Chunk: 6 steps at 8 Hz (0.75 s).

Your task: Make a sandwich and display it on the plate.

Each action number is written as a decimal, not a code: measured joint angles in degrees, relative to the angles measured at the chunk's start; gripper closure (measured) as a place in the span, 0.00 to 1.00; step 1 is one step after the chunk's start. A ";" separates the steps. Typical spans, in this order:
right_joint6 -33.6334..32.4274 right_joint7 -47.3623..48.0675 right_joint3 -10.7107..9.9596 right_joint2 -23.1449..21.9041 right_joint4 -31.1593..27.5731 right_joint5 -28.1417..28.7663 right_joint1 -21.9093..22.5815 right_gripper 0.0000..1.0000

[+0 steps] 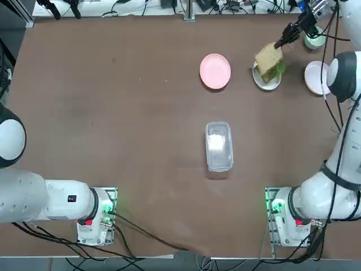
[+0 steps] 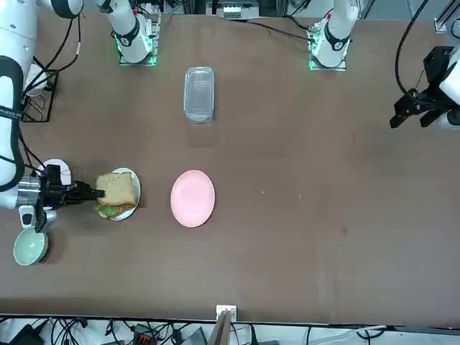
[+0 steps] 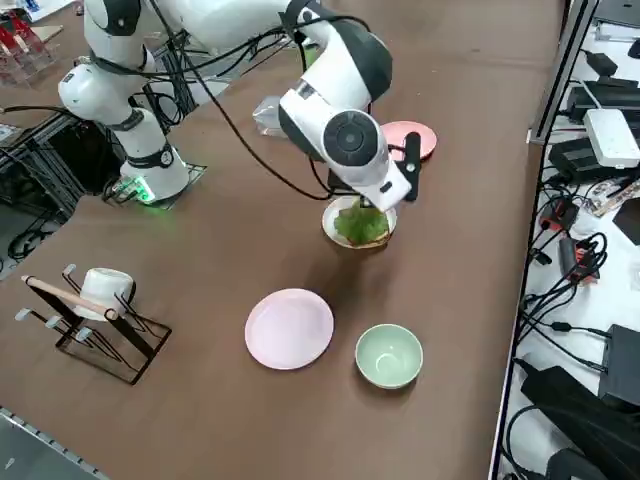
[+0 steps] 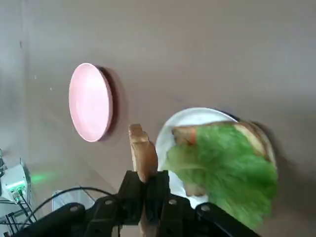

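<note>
A small white plate [image 1: 258,80] [image 2: 135,188] [image 4: 183,121] at the far right of the table carries the lower part of the sandwich, a bread slice [image 4: 253,136] covered by a green lettuce leaf [image 4: 227,168] [image 3: 360,225] [image 1: 278,70]. My right gripper [image 1: 280,43] [image 2: 92,192] [image 4: 146,186] is shut on the edge of a second thick tan bread slice [image 1: 269,56] [image 2: 117,188] [image 4: 143,150]. It holds this slice just above the plate, over the lettuce, reaching in from the table's far side.
A pink plate [image 1: 215,71] lies left of the white one. Another pink plate [image 1: 316,77] and a pale-green bowl [image 1: 314,38] sit near the right edge. A clear lidded container [image 1: 219,145] rests mid-table. A wire rack with a mug [image 3: 100,300] stands at the right side.
</note>
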 joint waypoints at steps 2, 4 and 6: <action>-0.42 -1.56 0.03 1.12 0.00 0.00 -1.61 0.93; -0.40 -2.27 0.09 2.21 0.04 0.21 -1.76 0.93; -0.39 -2.41 0.15 2.95 0.04 0.26 -1.97 0.93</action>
